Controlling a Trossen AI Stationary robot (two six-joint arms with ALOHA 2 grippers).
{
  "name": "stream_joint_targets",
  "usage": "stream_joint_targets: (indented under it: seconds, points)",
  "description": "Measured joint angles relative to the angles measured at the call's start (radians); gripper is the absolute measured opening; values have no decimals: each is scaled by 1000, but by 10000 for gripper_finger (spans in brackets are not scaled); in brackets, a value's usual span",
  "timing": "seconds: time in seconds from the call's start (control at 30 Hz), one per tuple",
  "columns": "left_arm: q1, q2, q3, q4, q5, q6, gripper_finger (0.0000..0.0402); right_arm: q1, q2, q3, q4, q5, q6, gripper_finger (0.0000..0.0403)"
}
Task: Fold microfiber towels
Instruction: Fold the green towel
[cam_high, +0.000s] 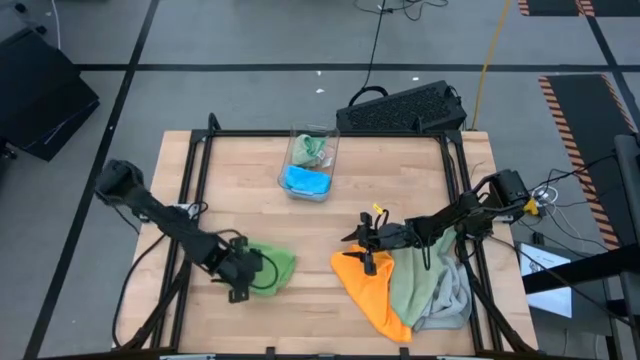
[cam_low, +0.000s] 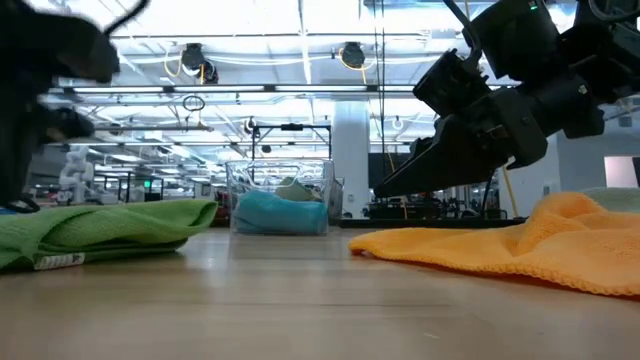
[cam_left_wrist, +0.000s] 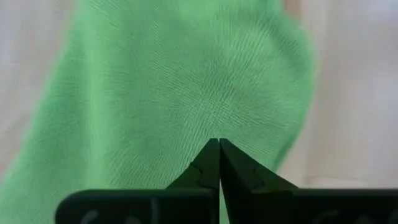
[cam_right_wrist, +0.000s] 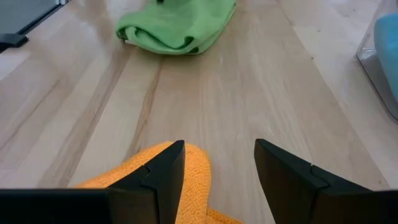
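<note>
Right gripper, jaws spread and empty, is poised just above the orange towel's corner near the table's middle. Left gripper, pressed shut, is moving above the bright green towel.

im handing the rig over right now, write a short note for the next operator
Left gripper: shut, in the air above the bright green towel, which lies folded at the front left of the table.
Right gripper: open, holding nothing, hovering over the far edge of the orange towel.
Orange towel lies spread and unfolded at front right, with the sage green towel and light grey towel heaped beside it.
Clear bin at the back holds a blue towel and another pale green cloth.
Done: bright green looks folded. Left: orange, sage green, grey.
</note>
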Motion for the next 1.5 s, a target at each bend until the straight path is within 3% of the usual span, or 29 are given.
stream_joint_targets:
  seconds: [0.23, 0.47, 0.83, 1.2, 1.37, 1.5]
  points:
    - [-51, -139, 2, 160, -241, -45, 14, 0, 0, 0, 7, 6, -2, 185]
    - [-97, -78, 3, 239, -295, -49, 28, -2, 0, 0, 0, 2, -1, 185]
    - [-170, 140, 104, 199, -241, -123, 163, -5, 0, 0, -1, 1, 15, 185]
    - [-202, 342, 233, 2, -354, -124, 272, -5, 0, 0, 7, 1, 22, 185]
    - [-195, 408, 237, 11, -315, -126, 266, -5, 0, 0, 7, 2, 23, 185]
    - [-195, 431, 239, 4, -306, -125, 187, -5, 0, 0, 19, 4, 23, 185]
